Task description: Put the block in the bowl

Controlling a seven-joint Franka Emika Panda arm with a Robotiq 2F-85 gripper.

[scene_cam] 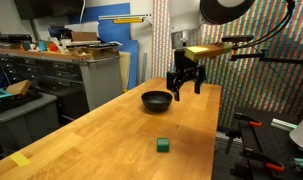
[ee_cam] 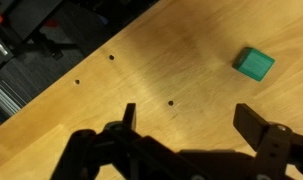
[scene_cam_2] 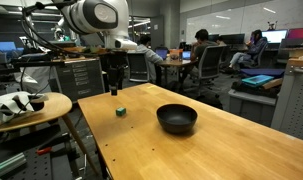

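The block [scene_cam: 164, 145] is a small green cube on the wooden table, near the front in an exterior view and at the far left part of the table in an exterior view [scene_cam_2: 120, 111]. It also shows in the wrist view [ee_cam: 255, 64] at upper right. The bowl [scene_cam: 157, 100] is deep, round and black, standing on the table; it also shows in an exterior view [scene_cam_2: 177, 118]. My gripper [scene_cam: 185, 84] hangs open and empty above the table, beside the bowl and above the block's side [scene_cam_2: 114, 88]. Its two fingers [ee_cam: 191, 118] frame bare wood.
The wooden table [scene_cam: 111, 130] has small dark holes [ee_cam: 171, 102]. Its edge [scene_cam_2: 91, 120] runs near the block. A round side table with a white object [scene_cam_2: 21, 105] stands beyond it. A workbench with drawers [scene_cam: 71, 70] and people at desks [scene_cam_2: 201, 50] are behind.
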